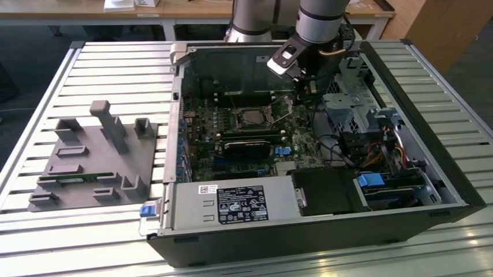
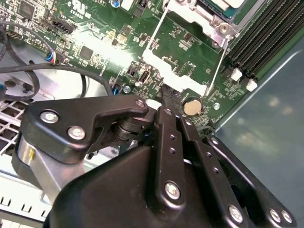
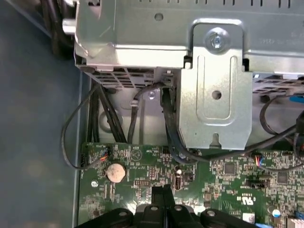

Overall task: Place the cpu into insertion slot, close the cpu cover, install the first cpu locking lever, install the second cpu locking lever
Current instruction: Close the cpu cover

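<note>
- Slatted metal table (image 1: 115,63): carries everything I list here.
- Open computer case (image 1: 308,245): lies on its side on the table, with the inside facing up.
- Grey fixture tray (image 1: 85,167): on the table at the exterior view's left, just beside the case and well apart from the work.
- Power supply (image 1: 231,205): a grey box along the near wall of the case.
- Robot arm (image 1: 320,20): reaches down into the far part of the case.
- Drive cage (image 3: 213,95): bare metal and close beside the arm, it crowds the approach on that side.
- Green circuit board (image 2: 95,28): covers the case floor.
- Gripper (image 3: 161,190): low over the board. Its black fingers (image 2: 167,128) are pressed together, and nothing is nipped between the tips.
- Memory slots (image 2: 266,33): long, black and narrow, they run beside the socket.
- The cpu cover (image 2: 178,76): swung open, with the board showing through its opening. Its free edge is at the fingertips, between the gripper and the socket.
- The insertion slot (image 1: 235,119): mid-board, uncovered.
- The cpu (image 1: 251,119): a grey square that seems to lie within the slot.
- Black cables (image 3: 71,137): loop from under the cage onto the board, near the fingers.
- Lever rod (image 2: 217,64): thin, runs alongside the cover.
- Coin cell (image 3: 115,172): on the board near the fingertips.
</note>
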Tool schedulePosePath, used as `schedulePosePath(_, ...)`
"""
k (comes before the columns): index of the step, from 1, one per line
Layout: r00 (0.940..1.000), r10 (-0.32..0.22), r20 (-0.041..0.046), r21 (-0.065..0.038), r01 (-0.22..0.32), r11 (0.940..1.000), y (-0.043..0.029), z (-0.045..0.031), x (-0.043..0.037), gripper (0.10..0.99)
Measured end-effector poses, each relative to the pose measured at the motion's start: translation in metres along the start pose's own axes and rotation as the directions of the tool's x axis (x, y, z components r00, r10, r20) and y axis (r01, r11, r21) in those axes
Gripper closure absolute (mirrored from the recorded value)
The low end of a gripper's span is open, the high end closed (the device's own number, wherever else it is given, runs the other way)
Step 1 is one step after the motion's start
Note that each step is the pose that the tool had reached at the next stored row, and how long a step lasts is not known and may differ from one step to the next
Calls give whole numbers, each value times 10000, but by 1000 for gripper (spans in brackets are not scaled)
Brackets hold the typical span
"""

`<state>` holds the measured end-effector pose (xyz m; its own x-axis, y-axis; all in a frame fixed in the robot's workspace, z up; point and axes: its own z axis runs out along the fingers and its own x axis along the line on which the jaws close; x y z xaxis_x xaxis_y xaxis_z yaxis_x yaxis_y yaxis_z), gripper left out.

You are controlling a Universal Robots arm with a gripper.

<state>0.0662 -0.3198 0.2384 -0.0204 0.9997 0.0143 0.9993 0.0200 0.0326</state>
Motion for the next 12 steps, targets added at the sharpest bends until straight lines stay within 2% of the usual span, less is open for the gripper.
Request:
schedulePosePath(5, 10000, 0, -1, 0, 0, 10000, -110, -3, 2, 980)
schedulePosePath(12, 10000, 0, -1, 0, 0, 10000, -178, -3, 3, 980)
